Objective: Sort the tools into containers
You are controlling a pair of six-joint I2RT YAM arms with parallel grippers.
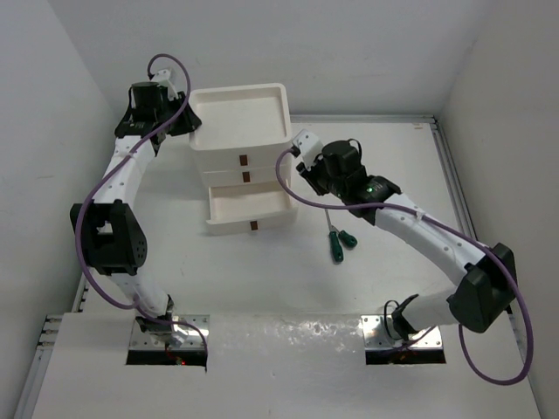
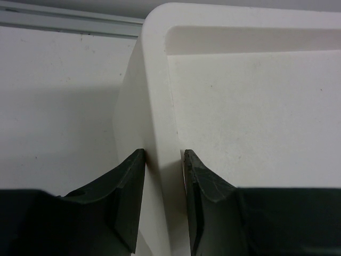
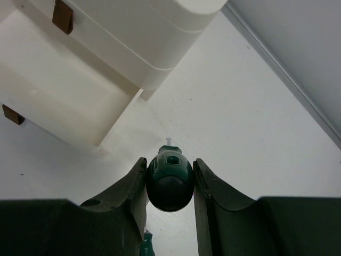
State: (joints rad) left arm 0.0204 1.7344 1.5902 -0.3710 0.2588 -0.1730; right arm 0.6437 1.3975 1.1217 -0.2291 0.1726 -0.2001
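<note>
A white table (image 1: pixel 402 157) boxed in by plain white walls holds everything. At the far left, the left gripper (image 1: pixel 179 120) is narrowed onto the left rim of the top tray (image 1: pixel 238 90) of a white drawer unit (image 1: pixel 229 155). This looks like a steadying hold, meant to keep the unit from sliding while the other arm works. The bottom drawer (image 1: pixel 249 202) stands pulled out toward the arms, ready to take tools.

Just right of the unit, the right gripper (image 1: pixel 303 147) is clamped on a dark green screwdriver, close to the open drawer's right corner, probably to carry it across. Further right and nearer the arms, a second screwdriver (image 1: pixel 335 248) and a third screwdriver (image 1: pixel 348 237) lie side by side on the table, apart from the unit.

The overhead view gives this layout, but the arm hides the held tool. The right wrist view shows the dark green screwdriver (image 3: pixel 169 181) squeezed by its handle between the fingers, butt toward the camera, with the bottom drawer (image 3: pixel 64 101) up to the left. The left wrist view shows the left gripper (image 2: pixel 163 154) with one finger outside the tray wall and one inside.
</note>
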